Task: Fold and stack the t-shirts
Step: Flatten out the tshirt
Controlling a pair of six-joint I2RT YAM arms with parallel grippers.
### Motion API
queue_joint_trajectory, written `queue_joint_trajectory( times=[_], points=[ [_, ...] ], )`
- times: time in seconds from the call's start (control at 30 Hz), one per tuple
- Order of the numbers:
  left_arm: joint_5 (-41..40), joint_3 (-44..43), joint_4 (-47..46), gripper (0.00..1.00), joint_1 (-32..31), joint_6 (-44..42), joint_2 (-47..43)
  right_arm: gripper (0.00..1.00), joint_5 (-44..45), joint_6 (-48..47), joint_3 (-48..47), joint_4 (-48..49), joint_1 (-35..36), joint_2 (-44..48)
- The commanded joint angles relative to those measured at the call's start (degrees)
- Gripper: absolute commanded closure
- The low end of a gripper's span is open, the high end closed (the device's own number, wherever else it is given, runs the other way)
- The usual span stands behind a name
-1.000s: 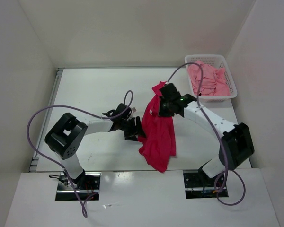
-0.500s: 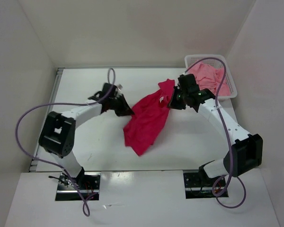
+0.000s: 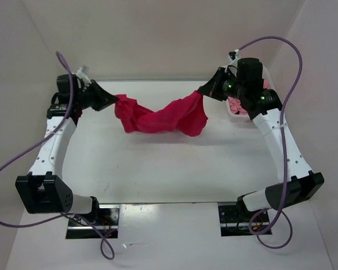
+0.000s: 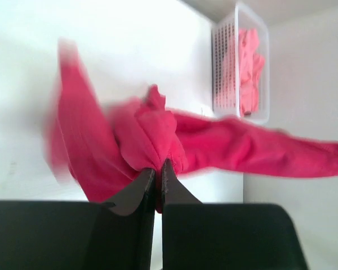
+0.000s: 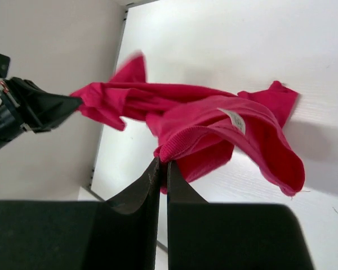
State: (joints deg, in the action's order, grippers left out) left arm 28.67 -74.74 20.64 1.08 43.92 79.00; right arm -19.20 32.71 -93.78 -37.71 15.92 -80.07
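A crimson-magenta t-shirt hangs stretched in the air between my two grippers, sagging over the far half of the table. My left gripper is shut on its left end, seen pinched between the fingers in the left wrist view. At the far right my right gripper is shut on the ribbed collar edge, with the white label showing. A light pink t-shirt lies bunched in the white mesh basket; in the top view my right arm covers most of it.
The white table is walled on the left, back and right. The basket stands in the far right corner under my right arm. Purple cables loop beside both arms.
Both arms swung outward and toward the back, pulling the crimson t-shirt up from the table into a wide span. The left gripper closed on the cloth within the last second.
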Motion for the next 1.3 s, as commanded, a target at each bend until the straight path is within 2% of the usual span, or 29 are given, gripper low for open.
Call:
queue_joint_trajectory(
  times=[0.0, 0.1, 0.23, 0.4, 0.57, 0.67, 0.73, 0.77, 0.93, 1.0, 1.07, 1.1, 1.13, 1.17, 1.23, 1.27],
  points=[
    [4.3, -6.5, 4.6, 0.95, 6.6, -4.0, -4.4, 0.99, -7.0, 0.6, -4.5, 1.8, -1.9, 3.9],
    [2.5, -12.4, 7.8, 0.95, 8.4, -5.3, -5.1, 0.99, -12.3, 2.1, -6.2, 1.8, -4.7, 6.6],
    [2.0, -13.6, 7.3, 0.92, 8.4, -5.3, -4.1, 0.99, -15.3, 2.6, -4.9, 3.0, -6.6, 8.4],
    [0.9, -4.6, 0.7, 0.92, 8.4, -4.8, 1.2, 0.99, -11.9, 2.1, 11.2, 8.2, -7.2, 7.0],
    [-1.5, -2.1, -4.0, 0.91, 8.4, -4.8, 13.4, 0.99, -6.9, 0.5, 15.3, 10.5, -7.7, -2.6],
    [-2.1, -7.6, -5.1, 0.91, 8.4, -4.3, 21.7, 0.99, -5.5, 0.5, 11.4, 12.6, -7.7, -11.0],
    [-3.3, -12.2, -4.5, 0.89, 6.9, -3.8, 26.7, 0.99, -3.7, 0.5, 5.6, 12.6, -7.7, -17.4],
    [-4.1, -17.1, -3.8, 0.87, 6.9, -3.2, 28.1, 0.99, -2.6, 0.5, 1.4, 12.6, -7.7, -19.5],
    [-4.9, -28.3, -2.4, 0.7, 6.2, -1.1, 36.2, 0.99, 1.1, 1.0, -9.7, 8.8, -9.1, -31.6],
    [-6.2, -31.9, -1.0, 0.58, 6.2, -1.1, 38.4, 0.99, 2.8, 1.0, -12.3, 8.0, -10.3, -33.1],
    [-7.6, -31.4, -0.4, 0.58, 6.2, -2.6, 38.4, 0.99, 3.4, 0.5, -12.3, 7.5, -10.3, -33.7],
    [-7.6, -30.6, -0.4, 0.64, 6.2, -2.6, 38.4, 0.99, 3.4, 0.5, -11.7, 7.5, -10.3, -33.7],
    [-7.6, -28.6, -1.2, 0.75, 6.2, -2.6, 37.9, 0.99, 3.4, 0.5, -11.7, 7.5, -10.3, -33.7],
    [-7.6, -26.7, -2.3, 0.78, 6.2, -1.6, 36.1, 0.99, 2.3, 0.5, -10.0, 7.5, -10.3, -32.9],
    [-6.1, -22.1, -4.7, 0.8, 6.2, -0.9, 33.3, 0.99, 1.8, 0.5, -6.3, 9.1, -10.3, -30.6],
    [-6.1, -17.7, -4.7, 0.73, 6.2, -1.6, 30.8, 0.99, 0.5, 0.5, -4.6, 10.0, -10.3, -27.6]
  ],
)
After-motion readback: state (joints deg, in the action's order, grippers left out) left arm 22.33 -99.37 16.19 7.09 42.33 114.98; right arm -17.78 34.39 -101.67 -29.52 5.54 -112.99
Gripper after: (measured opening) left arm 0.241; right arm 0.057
